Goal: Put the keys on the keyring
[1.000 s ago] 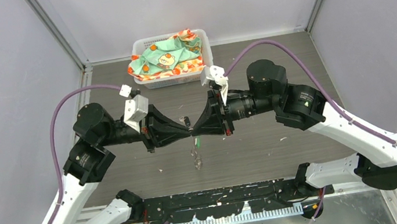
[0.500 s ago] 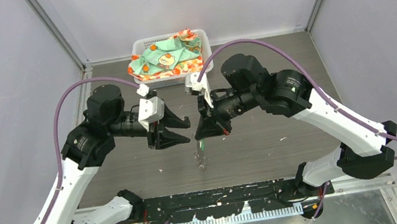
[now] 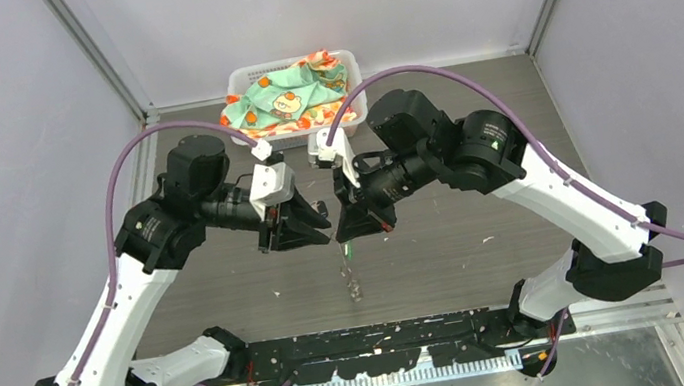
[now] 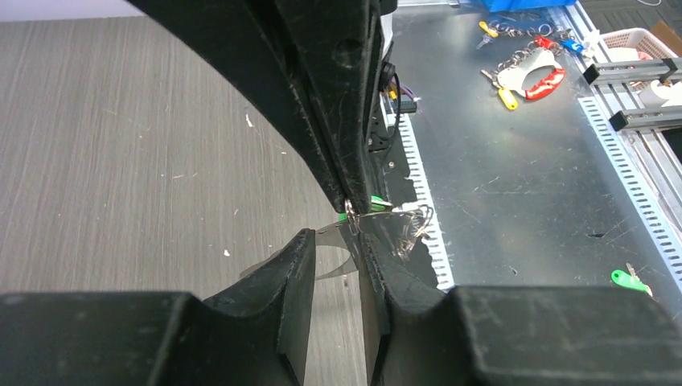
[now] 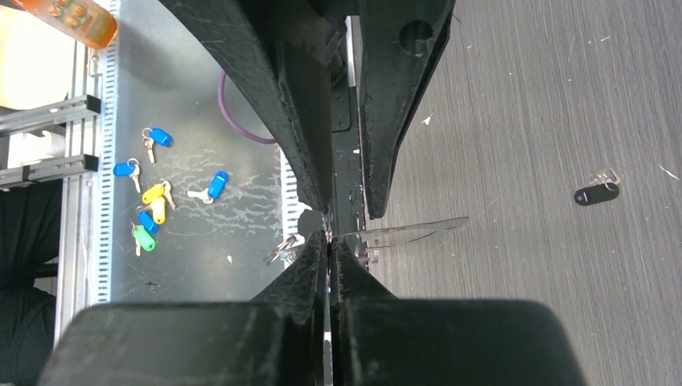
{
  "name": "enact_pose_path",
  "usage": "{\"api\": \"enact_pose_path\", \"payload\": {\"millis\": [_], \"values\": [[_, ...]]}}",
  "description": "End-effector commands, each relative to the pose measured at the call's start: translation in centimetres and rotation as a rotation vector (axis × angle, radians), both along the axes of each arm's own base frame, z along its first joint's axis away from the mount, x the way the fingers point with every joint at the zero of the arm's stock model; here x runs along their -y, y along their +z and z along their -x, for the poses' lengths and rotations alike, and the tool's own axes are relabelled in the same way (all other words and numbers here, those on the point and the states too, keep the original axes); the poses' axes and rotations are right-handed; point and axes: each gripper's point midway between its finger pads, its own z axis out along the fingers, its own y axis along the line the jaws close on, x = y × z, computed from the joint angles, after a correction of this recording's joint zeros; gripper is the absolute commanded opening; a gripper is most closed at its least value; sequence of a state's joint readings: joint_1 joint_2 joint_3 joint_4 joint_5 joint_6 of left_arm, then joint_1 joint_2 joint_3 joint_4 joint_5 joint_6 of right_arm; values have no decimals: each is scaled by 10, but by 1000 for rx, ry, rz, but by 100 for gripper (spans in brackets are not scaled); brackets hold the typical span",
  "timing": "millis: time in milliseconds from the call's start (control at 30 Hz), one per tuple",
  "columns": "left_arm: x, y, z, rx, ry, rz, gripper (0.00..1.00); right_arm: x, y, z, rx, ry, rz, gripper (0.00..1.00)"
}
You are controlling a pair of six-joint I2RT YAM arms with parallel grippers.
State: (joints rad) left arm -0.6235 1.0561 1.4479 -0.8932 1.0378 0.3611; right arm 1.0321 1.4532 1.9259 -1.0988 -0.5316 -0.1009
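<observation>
My right gripper (image 5: 328,240) is shut on the top of the keyring (image 4: 412,227), a thin silver loop that dangles below it over the table (image 3: 353,284). The green-headed key (image 4: 378,203) hangs at that grip, just under the right fingertips (image 3: 346,249). My left gripper (image 4: 338,240) is open, its two fingers a small gap apart, right below and beside the right gripper's tips (image 4: 347,205); its right finger nearly touches the ring wire. The black-headed key (image 5: 597,194) lies flat on the wood table, off to the side.
A white basket (image 3: 350,66) with patterned cloth stands at the back of the table. Beyond the table's near edge, a metal bench (image 4: 523,177) holds several loose coloured keys (image 5: 153,201) and a spare green key (image 4: 623,279).
The left gripper let go, opened, then narrowed partway. Both grippers sank a little, and the right gripper tipped downward, still holding the ring.
</observation>
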Motion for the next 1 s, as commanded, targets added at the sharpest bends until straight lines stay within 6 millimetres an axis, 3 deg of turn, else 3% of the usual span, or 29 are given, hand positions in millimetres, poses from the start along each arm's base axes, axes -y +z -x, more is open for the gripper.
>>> {"api": "enact_pose_path", "payload": {"millis": [0, 467, 800, 967], "values": [[-2, 16, 13, 28, -61, 43, 28, -1, 12, 0, 30, 7, -24, 1], [-2, 11, 10, 8, -48, 10, 36, -7, 16, -5, 38, -4, -19, 1], [0, 3, -4, 53, 9, -39, 11, -12, 15, -5, 29, -2, -18, 1], [0, 5, -5, 59, 14, -37, 12, -13, 14, -6, 29, -7, -9, 1]]}}
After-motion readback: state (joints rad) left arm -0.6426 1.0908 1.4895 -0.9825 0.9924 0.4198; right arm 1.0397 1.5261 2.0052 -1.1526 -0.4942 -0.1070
